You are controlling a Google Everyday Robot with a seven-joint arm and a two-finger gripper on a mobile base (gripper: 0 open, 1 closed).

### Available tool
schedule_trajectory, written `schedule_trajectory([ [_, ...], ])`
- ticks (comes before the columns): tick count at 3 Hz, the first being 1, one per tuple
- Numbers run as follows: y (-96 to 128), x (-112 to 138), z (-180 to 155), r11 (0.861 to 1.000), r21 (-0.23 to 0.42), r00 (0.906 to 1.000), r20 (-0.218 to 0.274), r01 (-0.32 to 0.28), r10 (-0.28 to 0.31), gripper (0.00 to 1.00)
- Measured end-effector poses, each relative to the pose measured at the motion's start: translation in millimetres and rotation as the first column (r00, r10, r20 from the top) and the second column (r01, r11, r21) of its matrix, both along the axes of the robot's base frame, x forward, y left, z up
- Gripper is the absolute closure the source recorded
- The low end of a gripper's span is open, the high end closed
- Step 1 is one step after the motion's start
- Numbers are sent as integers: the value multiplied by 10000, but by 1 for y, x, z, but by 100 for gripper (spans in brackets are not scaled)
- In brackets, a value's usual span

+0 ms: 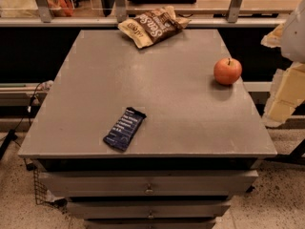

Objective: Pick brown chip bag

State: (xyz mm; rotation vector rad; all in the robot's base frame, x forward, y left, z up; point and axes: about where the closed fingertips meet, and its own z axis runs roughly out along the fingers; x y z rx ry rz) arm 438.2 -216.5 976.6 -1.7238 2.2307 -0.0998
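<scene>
A: As I look through the camera view, the brown chip bag lies at the far edge of the grey table.

B: And the gripper?

A: Off the table's right side, beyond the apple, well apart from the bag. It is spread wide open.

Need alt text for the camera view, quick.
The brown chip bag lies at the far edge of the grey table, untouched; the claw hangs off the right side. A red apple sits right, a dark-blue bar wrapper near the front.
</scene>
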Motion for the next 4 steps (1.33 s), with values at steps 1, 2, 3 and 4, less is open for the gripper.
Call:
schedule_trajectory([
  [1, 1, 1, 0, 10000, 29, 10000, 54, -16, 16, 0],
  [2, 18, 33, -12, 9986, 508, 9978, 651, -121, 87, 0],
  [3, 53, 82, -31, 9916, 1220, 9902, 1374, -430, 260, 0],
  [4, 109, 142, -42, 9710, 2223, 9770, 2093, -879, 405, 0],
])
